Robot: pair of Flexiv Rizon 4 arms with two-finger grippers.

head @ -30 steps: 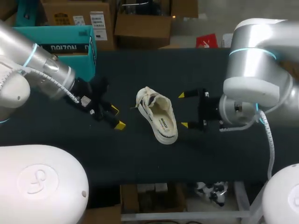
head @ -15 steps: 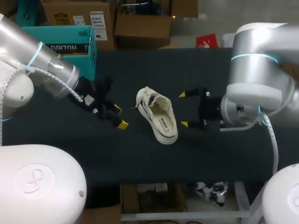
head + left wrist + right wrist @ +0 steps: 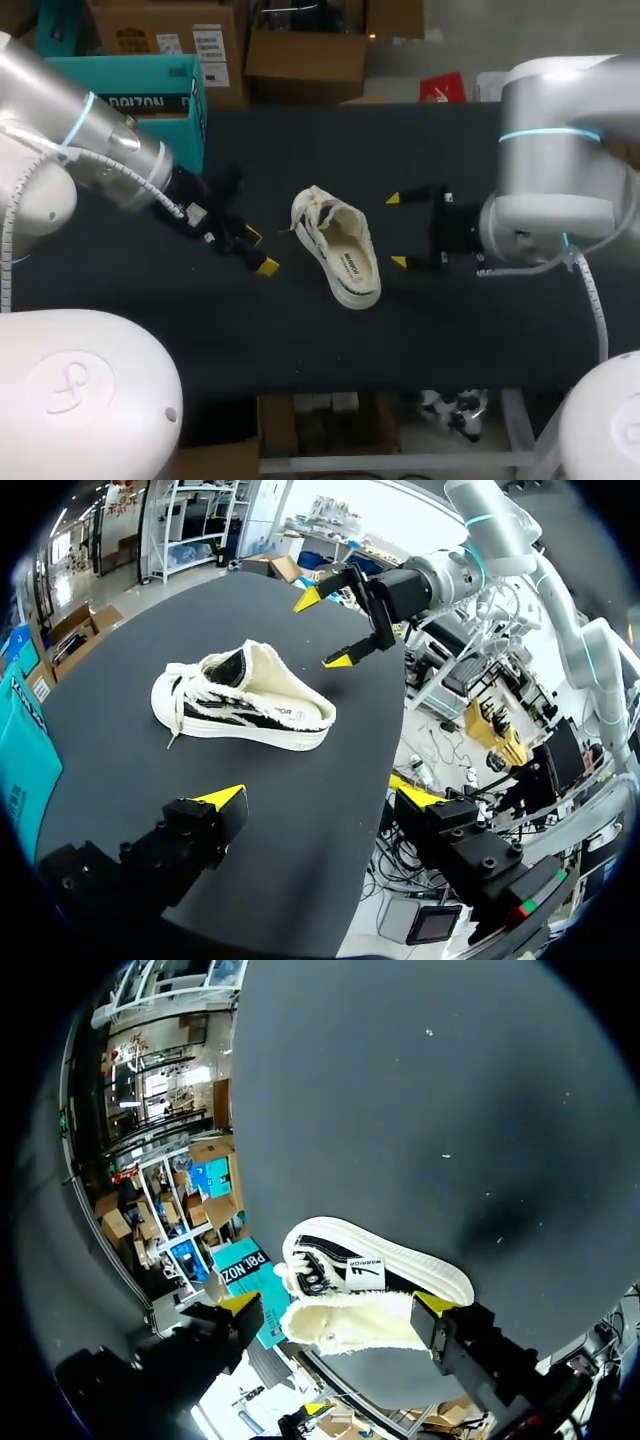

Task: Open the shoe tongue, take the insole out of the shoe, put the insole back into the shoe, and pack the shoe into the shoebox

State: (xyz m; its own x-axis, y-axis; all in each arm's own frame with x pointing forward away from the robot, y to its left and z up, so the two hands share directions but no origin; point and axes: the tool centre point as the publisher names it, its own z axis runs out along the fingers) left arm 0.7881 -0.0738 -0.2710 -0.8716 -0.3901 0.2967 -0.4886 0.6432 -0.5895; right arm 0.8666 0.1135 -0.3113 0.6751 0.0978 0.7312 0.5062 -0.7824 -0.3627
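I have the black bench (image 3: 300,330) under both arms. My silver left arm (image 3: 70,150) comes in from the left side and my silver right arm (image 3: 555,150) from the right, and each stops short of the middle. The teal cardboard shoebox (image 3: 150,100) sits at the far left edge of the bench, behind the left arm and well apart from the shoe.

The white canvas low-top shoe with black side stripes and frayed edges (image 3: 337,247) stands on its sole near the middle of the bench. It lies at a slant, with the laced toe toward the far left and the heel toward the near right. It sits between my two tools and touches neither.

The left tool (image 3: 259,250) hovers just beside the toe end, on the shoe's left. Its yellow-tipped fingers are spread apart and hold nothing. From its wrist camera the shoe is ahead of the fingers, side-on. The right tool (image 3: 396,230) is near the shoe's right flank, with its fingers spread wide and nothing in them. From its own wrist camera the shoe shows ahead in the gap between the two tips.

The cream insole with a small printed label (image 3: 350,255) lies inside the shoe, showing through the open top.
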